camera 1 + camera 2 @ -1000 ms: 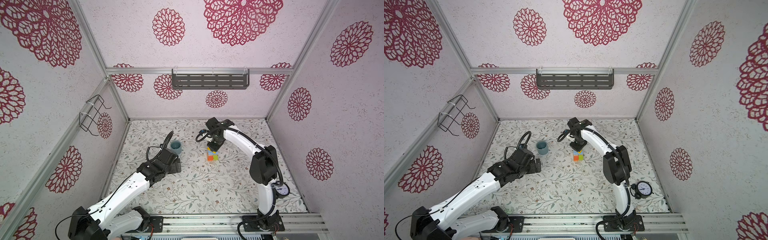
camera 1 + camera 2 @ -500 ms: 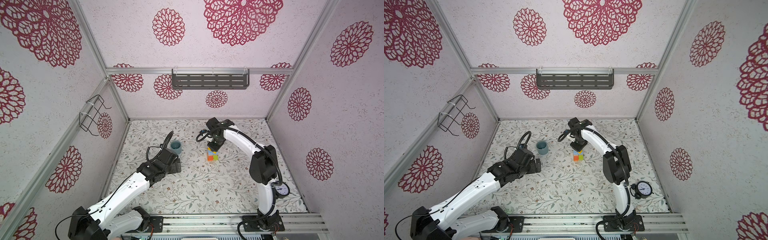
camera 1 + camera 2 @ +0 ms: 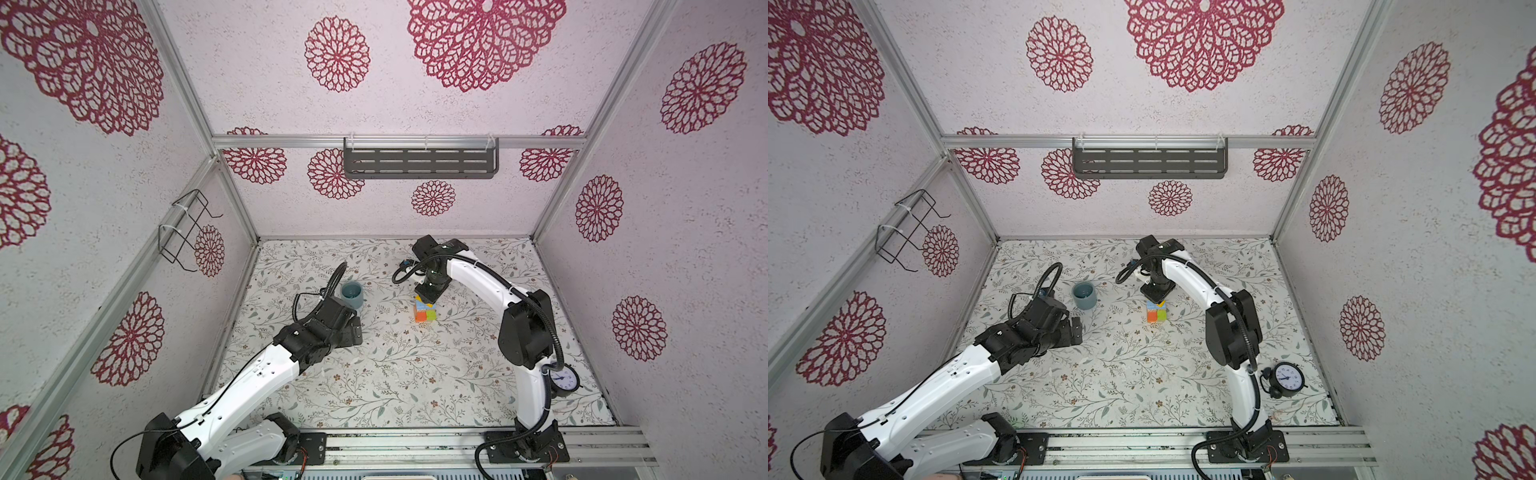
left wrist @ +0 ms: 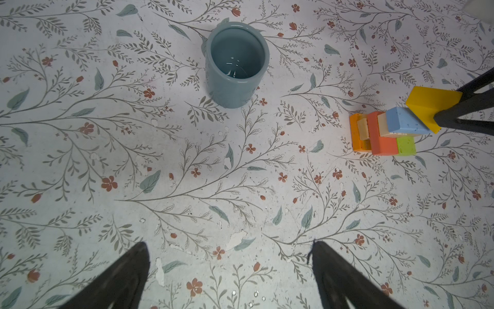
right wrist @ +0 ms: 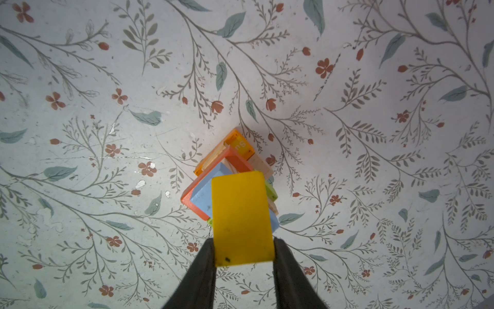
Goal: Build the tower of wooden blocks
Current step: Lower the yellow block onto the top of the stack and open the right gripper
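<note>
The tower (image 3: 424, 311) (image 3: 1156, 311) of wood blocks stands mid-table, with orange, red and green faces low and a blue block (image 4: 406, 121) above. A yellow block (image 5: 242, 219) (image 4: 430, 104) lies on the blue one, overhanging it. My right gripper (image 5: 243, 240) (image 3: 430, 293) points down over the tower, with a finger pressed against each side of the yellow block. My left gripper (image 4: 230, 246) (image 3: 355, 328) hovers open and empty over bare table, left of the tower.
A teal cup (image 3: 352, 293) (image 4: 236, 64) stands upright just beyond my left gripper. A black alarm clock (image 3: 1286, 379) sits near the right arm's base. Walls enclose the table; a dark shelf (image 3: 419, 163) hangs on the back wall.
</note>
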`<state>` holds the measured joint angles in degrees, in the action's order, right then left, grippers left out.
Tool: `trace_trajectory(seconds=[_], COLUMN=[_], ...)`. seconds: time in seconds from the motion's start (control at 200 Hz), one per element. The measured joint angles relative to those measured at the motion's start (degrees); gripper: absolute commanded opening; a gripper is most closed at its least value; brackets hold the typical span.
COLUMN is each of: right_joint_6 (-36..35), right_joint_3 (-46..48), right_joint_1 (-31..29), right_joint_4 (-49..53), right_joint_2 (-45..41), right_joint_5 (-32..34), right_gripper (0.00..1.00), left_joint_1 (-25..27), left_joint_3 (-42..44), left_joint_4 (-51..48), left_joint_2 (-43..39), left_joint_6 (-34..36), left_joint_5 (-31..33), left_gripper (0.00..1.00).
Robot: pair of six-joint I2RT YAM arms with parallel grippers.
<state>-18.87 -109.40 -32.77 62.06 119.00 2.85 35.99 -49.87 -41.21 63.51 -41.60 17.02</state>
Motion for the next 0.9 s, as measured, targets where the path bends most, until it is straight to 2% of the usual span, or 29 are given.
trace_trajectory(seconds=[0.59,0.901], right_joint_6=[0.07,0.04], right_joint_3=[0.00,0.00], right_joint_1=[0.00,0.02], right_joint_4=[-0.02,-0.02], right_joint_2=[0.17,0.17], right_joint_5=[0.07,0.13], right_gripper=[0.45,0.40], left_joint_1=[0.00,0.00], left_joint_3=[0.00,0.00], left_joint_4=[-0.02,-0.02], left_joint_2=[-0.15,-0.17], left_joint_6=[0.00,0.00], left_joint_5=[0.00,0.00], left_gripper=[0.97,0.97])
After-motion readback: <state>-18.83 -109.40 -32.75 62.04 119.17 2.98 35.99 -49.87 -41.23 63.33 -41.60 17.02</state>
